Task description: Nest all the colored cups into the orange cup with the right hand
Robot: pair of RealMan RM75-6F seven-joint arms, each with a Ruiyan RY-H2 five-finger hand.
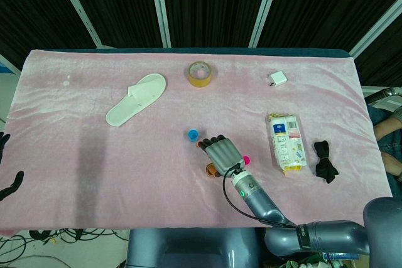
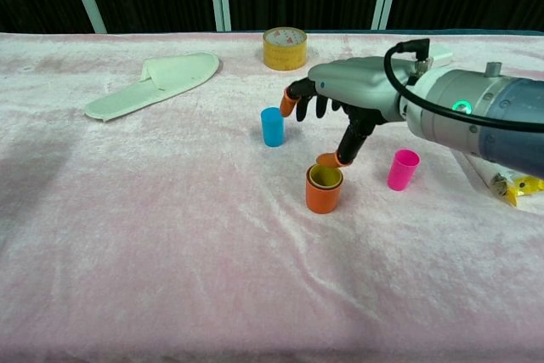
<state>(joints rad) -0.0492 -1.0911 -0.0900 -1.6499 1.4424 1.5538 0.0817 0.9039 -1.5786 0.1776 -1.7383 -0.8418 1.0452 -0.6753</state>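
Orange cup [image 2: 323,195] upright, yellow cup [image 2: 325,177] nested inside; blue cup [image 2: 272,127], pink cup [image 2: 402,169] upright, apart.
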